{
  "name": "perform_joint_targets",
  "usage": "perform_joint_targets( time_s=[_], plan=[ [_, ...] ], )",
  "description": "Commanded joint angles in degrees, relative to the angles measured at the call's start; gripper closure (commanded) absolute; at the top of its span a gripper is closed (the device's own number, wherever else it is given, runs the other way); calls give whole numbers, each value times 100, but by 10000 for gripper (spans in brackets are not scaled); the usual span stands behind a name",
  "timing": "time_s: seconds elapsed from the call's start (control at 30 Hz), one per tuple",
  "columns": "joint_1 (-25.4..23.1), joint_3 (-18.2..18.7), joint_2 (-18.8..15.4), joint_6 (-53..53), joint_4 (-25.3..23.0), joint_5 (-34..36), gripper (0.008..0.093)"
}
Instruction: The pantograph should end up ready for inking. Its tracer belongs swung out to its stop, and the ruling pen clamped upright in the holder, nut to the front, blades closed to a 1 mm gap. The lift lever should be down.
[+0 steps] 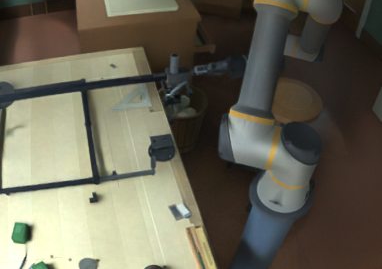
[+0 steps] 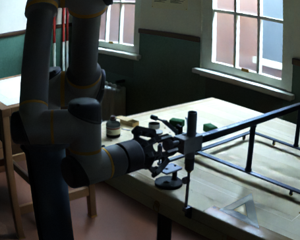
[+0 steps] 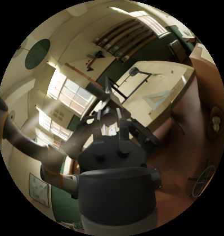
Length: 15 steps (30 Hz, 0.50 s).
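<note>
The pantograph's tracer head (image 1: pixel 176 74) (image 2: pixel 190 142), a grey block with an upright tube and a thin needle hanging below, sits at the end of the long dark arm, out past the table's edge. My gripper (image 1: pixel 187 72) (image 2: pixel 174 144) (image 3: pixel 112 119) reaches in level from the side and is closed on this head. The dark bar frame (image 1: pixel 87 128) (image 2: pixel 253 145) lies across the drawing table. The round-based pen holder (image 1: pixel 162 148) (image 2: pixel 169 179) stands at the table's edge. I cannot make out the ruling pen or the lift lever.
Behind the table stands a wooden desk (image 1: pixel 135 18). A wicker wastebasket (image 1: pixel 190 115) sits on the floor off towards the desk. A set square (image 1: pixel 132 100) (image 2: pixel 241 209), an ink bottle (image 2: pixel 113 127), green blocks (image 2: pixel 209 127) and small pieces lie on the table.
</note>
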State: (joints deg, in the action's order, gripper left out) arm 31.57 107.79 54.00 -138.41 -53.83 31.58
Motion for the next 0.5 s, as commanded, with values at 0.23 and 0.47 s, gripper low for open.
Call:
perform_joint_targets(
  time_s=[0.23, 0.47],
  plan=[
    [0, -1, 4, -2, 2, -1, 514],
    [0, -1, 4, -2, 2, -1, 434]
  ],
)
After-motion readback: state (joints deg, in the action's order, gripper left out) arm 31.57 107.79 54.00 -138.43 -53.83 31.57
